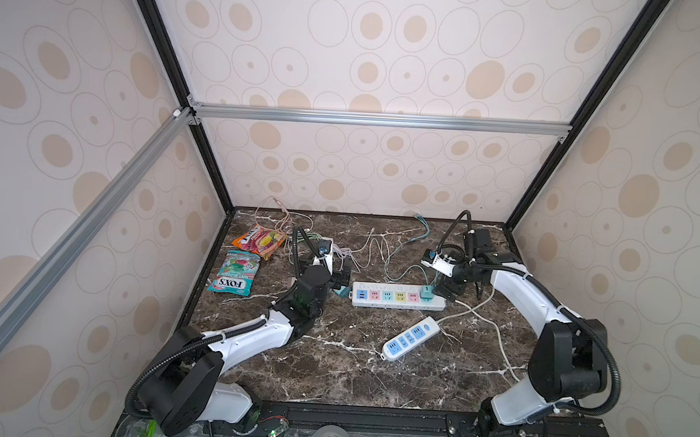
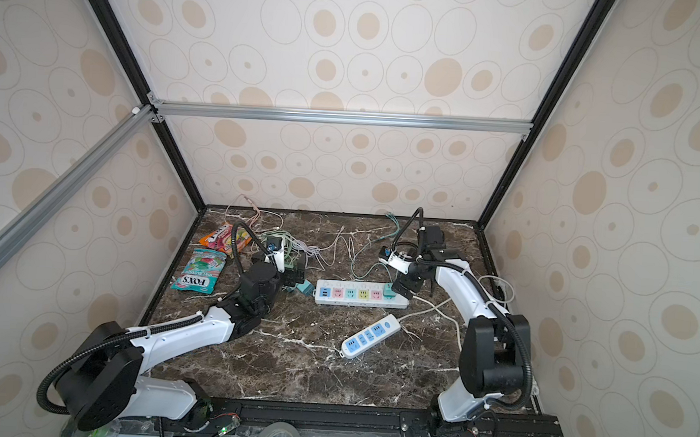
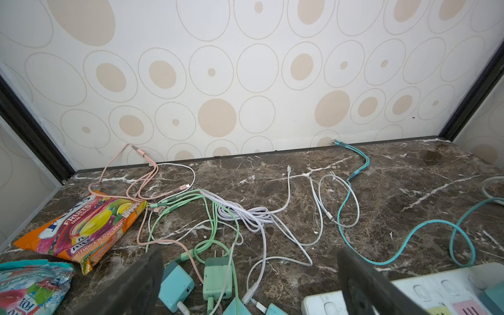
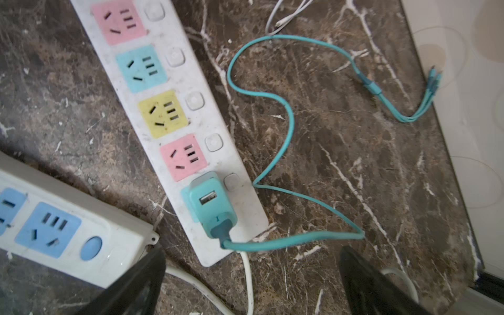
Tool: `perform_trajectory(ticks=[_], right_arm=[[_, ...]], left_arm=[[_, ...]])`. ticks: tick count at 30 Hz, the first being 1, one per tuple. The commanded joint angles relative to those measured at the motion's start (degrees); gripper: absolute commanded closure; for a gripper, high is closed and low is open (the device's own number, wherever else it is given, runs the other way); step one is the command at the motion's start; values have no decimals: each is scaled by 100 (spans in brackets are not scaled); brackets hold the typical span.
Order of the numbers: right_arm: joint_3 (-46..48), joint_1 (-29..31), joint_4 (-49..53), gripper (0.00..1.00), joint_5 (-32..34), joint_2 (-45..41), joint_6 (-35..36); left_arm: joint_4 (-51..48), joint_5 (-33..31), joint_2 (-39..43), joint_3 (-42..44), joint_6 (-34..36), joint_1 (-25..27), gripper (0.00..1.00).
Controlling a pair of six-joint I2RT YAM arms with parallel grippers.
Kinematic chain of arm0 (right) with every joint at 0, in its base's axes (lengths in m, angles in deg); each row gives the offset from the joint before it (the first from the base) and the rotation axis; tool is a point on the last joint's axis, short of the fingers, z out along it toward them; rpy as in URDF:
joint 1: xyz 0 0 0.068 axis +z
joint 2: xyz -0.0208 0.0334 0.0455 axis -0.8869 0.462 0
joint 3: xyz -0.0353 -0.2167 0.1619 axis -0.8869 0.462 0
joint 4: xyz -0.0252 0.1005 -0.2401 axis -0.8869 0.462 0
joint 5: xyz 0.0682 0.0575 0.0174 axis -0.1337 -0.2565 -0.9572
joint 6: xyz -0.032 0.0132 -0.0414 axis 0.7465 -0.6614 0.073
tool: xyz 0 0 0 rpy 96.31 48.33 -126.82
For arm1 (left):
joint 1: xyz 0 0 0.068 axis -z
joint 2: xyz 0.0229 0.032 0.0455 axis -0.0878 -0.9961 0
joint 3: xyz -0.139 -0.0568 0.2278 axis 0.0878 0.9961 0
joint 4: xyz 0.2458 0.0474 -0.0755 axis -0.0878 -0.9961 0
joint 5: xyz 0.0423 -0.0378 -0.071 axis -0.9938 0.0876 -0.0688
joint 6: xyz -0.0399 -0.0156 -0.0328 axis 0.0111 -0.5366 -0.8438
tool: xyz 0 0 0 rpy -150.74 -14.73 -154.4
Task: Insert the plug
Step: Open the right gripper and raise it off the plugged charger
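Note:
A teal plug [image 4: 211, 207] with a teal cable stands seated in the end socket of the white power strip [image 4: 207, 120] with coloured sockets. Both top views show the plug [image 1: 426, 293] [image 2: 389, 290] at the right end of the strip [image 1: 397, 303]. My right gripper [image 4: 252, 253] [image 1: 448, 292] hangs open just beyond that end, with nothing between its fingers. Near the strip's left end my left gripper [image 3: 249, 252] [image 1: 342, 281] is open above loose chargers: a mint green one [image 3: 217, 278] and a light blue one [image 3: 176, 286] lie on the marble.
A second white strip with blue sockets [image 1: 409, 339] [image 4: 54, 234] lies slanted in front of the first. Tangled pink, white, green and teal cables [image 3: 245, 212] spread toward the back wall. Two candy bags [image 1: 259, 241] [image 1: 234, 273] lie at the left.

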Motion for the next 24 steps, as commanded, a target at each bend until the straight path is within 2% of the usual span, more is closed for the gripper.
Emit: perform_trajectory(ticks=[1, 3, 5, 8, 12, 14, 15, 18, 21, 24], right_arm=[[110, 7, -1141, 0, -538, -420, -1679], [157, 29, -1535, 0, -773, -491, -2489], [101, 123, -1784, 3, -692, -455, -3324], [-333, 311, -1487, 7, -608, -136, -4294], [-1208, 670, -490, 11, -217, 636, -4882], [-1699, 746, -99, 12, 601, 1122, -5509], [-1891, 901, 38, 13, 751, 1335, -5884], [-2577, 913, 503, 17, 677, 2079, -6705], [-2822, 917, 212, 16, 583, 2575, -7496], [-3144, 929, -97, 22, 1036, 3113, -7990]], left_arm=[[-158, -63, -105, -284, -312, -64, 2], [-158, -71, -144, -290, -370, -91, 2], [-166, -85, -163, -292, -439, -122, 2], [-170, -121, -163, -272, -524, -158, 2], [-189, -183, -130, -205, -648, -228, 2], [-212, -200, -104, -176, -725, -270, 2], [-215, -205, -93, -151, -749, -285, 1], [-226, -156, -74, -105, -828, -346, 2], [-315, -83, -49, -115, -881, -387, 2], [-321, -45, -41, -93, -901, -413, 2]])
